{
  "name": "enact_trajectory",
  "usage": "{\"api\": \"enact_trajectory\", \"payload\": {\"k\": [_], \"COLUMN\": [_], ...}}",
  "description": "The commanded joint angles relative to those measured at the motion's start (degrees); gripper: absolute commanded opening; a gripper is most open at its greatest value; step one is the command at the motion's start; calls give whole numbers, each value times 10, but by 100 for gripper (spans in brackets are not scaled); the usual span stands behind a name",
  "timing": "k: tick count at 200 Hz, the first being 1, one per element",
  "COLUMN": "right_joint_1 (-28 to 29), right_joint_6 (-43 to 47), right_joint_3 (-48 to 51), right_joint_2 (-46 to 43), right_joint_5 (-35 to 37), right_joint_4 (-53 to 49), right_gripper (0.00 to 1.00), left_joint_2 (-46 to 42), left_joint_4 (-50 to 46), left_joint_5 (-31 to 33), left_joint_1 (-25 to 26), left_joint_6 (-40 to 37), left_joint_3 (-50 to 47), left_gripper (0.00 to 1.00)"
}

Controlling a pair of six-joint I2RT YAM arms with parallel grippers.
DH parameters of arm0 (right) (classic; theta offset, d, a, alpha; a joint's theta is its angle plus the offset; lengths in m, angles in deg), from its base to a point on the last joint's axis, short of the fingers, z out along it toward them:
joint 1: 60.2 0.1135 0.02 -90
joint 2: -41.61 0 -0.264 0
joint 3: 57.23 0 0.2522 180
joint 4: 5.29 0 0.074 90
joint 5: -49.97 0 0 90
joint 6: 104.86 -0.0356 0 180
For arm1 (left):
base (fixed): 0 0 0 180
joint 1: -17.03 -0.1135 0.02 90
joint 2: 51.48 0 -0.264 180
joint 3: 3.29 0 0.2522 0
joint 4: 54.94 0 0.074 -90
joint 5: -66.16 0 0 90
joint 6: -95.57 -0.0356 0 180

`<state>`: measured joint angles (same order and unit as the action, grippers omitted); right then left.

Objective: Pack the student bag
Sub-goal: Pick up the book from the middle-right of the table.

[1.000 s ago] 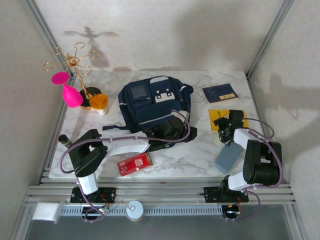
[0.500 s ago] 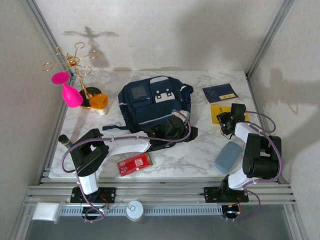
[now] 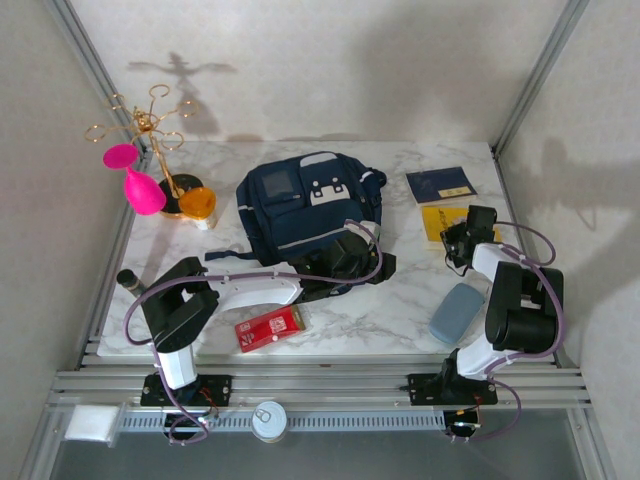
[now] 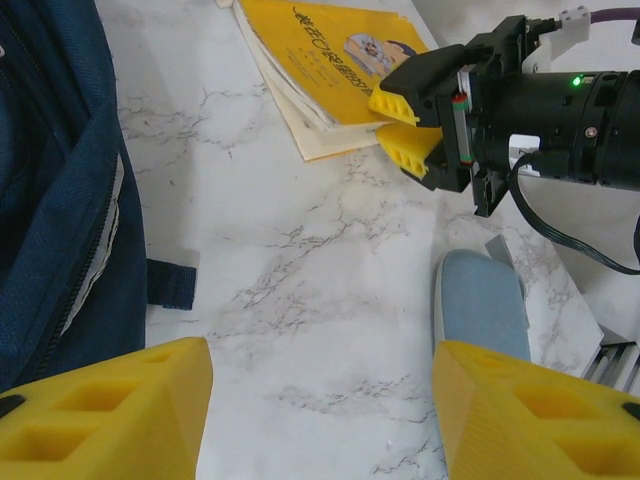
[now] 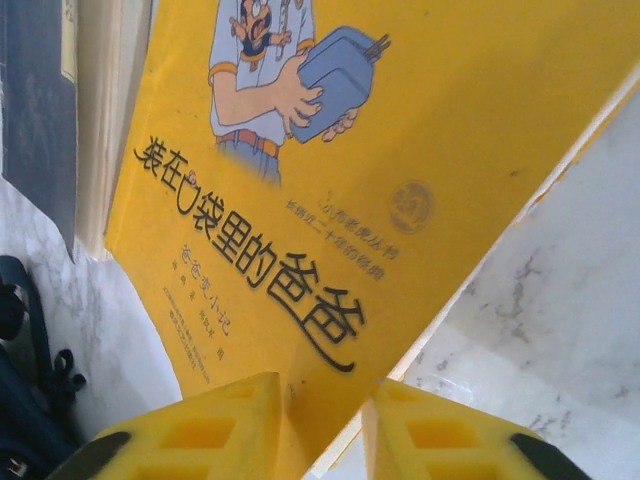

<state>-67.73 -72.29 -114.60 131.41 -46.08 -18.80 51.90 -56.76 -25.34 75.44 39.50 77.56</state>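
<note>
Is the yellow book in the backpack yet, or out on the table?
Out. The yellow book lies on the marble table, right of the backpack, its corner between the fingers of the right claw.
</note>
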Motion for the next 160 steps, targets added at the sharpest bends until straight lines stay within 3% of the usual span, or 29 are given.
{"api": "enact_trajectory", "payload": {"k": [1,43,97,119,160], "right_joint_1": [-4,-5,-4,-3,-42], "right_joint_6": [-1,35,116,179,305], "right_joint_3": [-14,-14,6,14,6], "right_joint_2": [-1,-13,-50,-72,-118], "right_joint_5": [4,-10,-122,-176,-140], "right_joint_4": [31,35,-11,-83,-237], "right_gripper": [20,5,0,0,0], "left_joint_2": [9,10,-4,-18,-37], "left_joint_4": [3,-1,-10,-23,-48], "left_joint_5": [11,8,11,16,15], "left_joint_1": [3,3,-1,-7,-17], "left_joint_6": [5,5,3,0,-8], "left_joint_3": [19,22,20,12,2], "left_gripper": [59,59,60,60,60]}}
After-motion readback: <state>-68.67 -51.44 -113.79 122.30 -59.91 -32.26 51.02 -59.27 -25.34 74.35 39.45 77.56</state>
